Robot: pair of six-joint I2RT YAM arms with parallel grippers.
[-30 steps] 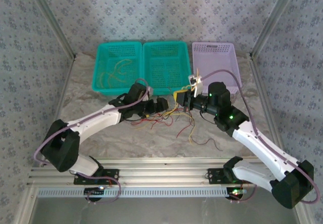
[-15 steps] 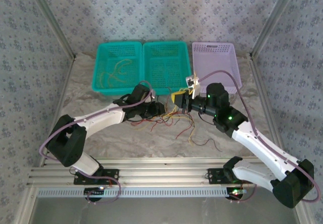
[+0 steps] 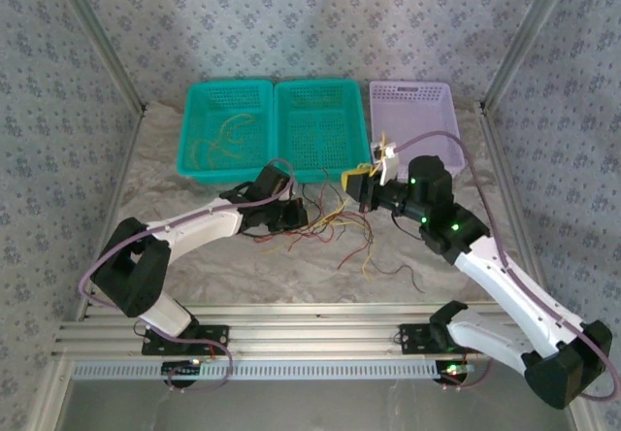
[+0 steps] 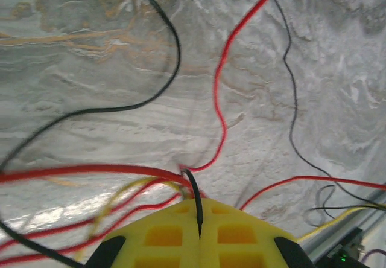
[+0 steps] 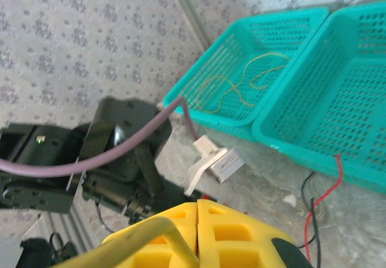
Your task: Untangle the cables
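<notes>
Three baskets (image 3: 320, 83) stood behind the cables (image 3: 330, 225). The left gripper (image 4: 199, 206) pinched a black cable (image 4: 194, 186); the right gripper (image 5: 197, 212) pinched a yellow cable (image 5: 140, 238).

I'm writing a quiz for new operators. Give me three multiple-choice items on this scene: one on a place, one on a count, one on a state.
1. Where do thin yellow cables lie by themselves?
A on the metal rail
B in the leftmost teal plastic basket
C on the right arm

2. How many teal baskets stand at the far edge?
A one
B two
C three

3. How does the left gripper stand?
A wide open
B shut on nothing
C shut on a thin black cable

Answers:
1 B, yellow loops lie on its mesh floor.
2 B, the middle teal basket joins it, beside one lilac basket.
3 C, the black cable runs into its closed jaws.
</notes>
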